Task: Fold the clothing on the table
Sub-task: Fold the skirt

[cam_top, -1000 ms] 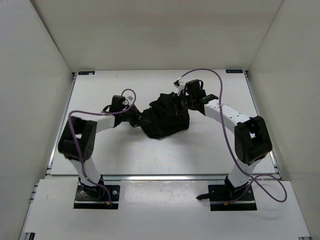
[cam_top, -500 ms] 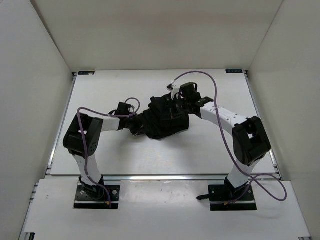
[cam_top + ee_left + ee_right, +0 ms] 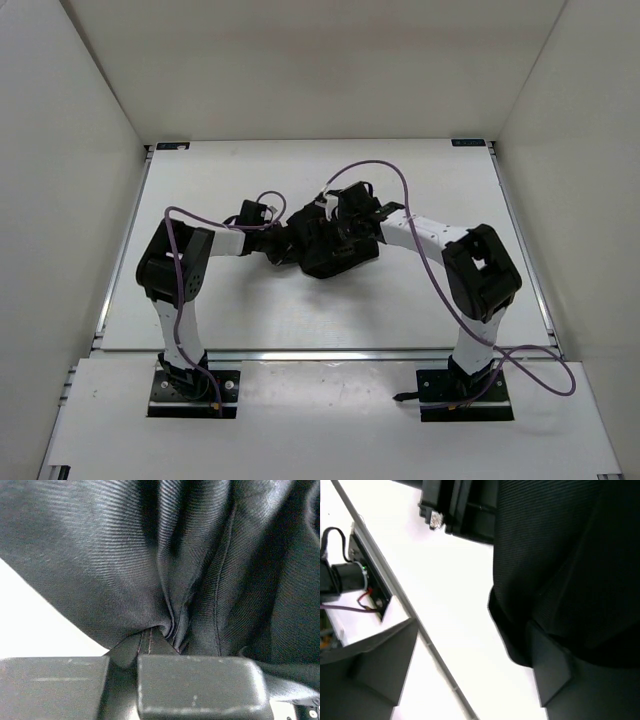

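The clothing (image 3: 330, 258) was recorded as a bunched dark heap near the middle of the bench (image 3: 250, 310), between the two arms. The left jaws were noted clamped on a gathered fold of the fabric. The right jaws were noted spread wide against the heap, with nothing gripped.

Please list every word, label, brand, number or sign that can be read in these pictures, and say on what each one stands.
No text can be read in any view.
The clothing: plain black fabric, no label visible.
Two small dark tags at the far corners of the table: too small to read.
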{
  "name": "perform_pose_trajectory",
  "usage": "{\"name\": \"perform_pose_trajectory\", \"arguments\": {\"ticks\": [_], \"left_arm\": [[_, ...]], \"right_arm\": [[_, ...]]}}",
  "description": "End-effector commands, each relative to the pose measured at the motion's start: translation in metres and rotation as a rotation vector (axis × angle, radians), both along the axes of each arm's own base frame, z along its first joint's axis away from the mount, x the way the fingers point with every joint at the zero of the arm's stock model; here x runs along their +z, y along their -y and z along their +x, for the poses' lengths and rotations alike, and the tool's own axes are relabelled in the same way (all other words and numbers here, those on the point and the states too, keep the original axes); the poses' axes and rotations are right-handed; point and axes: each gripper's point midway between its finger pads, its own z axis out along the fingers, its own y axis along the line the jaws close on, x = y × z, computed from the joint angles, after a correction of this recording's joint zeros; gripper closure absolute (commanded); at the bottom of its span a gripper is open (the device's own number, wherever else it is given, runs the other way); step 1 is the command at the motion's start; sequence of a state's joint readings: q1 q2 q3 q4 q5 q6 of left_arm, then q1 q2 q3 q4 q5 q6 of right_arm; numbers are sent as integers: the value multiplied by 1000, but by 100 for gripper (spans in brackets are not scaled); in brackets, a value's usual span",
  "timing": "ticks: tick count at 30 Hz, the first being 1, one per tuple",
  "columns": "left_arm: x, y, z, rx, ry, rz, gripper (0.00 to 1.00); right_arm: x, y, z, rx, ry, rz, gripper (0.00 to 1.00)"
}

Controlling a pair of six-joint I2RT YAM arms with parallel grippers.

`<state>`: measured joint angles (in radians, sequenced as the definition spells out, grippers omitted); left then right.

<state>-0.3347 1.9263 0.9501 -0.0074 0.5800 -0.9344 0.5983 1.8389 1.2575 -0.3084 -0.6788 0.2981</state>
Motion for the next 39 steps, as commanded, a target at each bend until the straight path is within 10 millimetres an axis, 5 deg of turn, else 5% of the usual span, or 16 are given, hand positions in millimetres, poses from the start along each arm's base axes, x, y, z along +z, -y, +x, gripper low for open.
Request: {"name": "perform_pose_trajectory", "arguments": {"ticks": [1, 10, 13, 15, 16, 19, 27, 39], "left_arm": [[1, -11, 0, 24, 10, 26, 100], [33, -27, 2, 22, 67, 14, 100], [45, -30, -1, 25, 102, 13, 100], [53, -34, -3, 33, 117, 10, 100], [60, -35, -2, 36, 139, 14, 100], [72, -38, -2, 40, 176, 22, 100], [82, -50, -16, 41, 186, 15, 100], [97, -75, -28, 76, 217, 28, 100]], "right_arm": [[41, -3, 19, -5, 96, 50, 10], [178, 39, 87, -206, 351, 260, 16], [160, 67, 101, -310, 370, 204, 34], [120, 86, 107, -376, 331, 93, 73], [104, 92, 108, -381, 294, 58, 82], [66, 92, 102, -356, 228, -19, 92], [22, 44, 104, -251, 208, -99, 80], [18, -35, 82, -97, 163, 2, 83]]}}
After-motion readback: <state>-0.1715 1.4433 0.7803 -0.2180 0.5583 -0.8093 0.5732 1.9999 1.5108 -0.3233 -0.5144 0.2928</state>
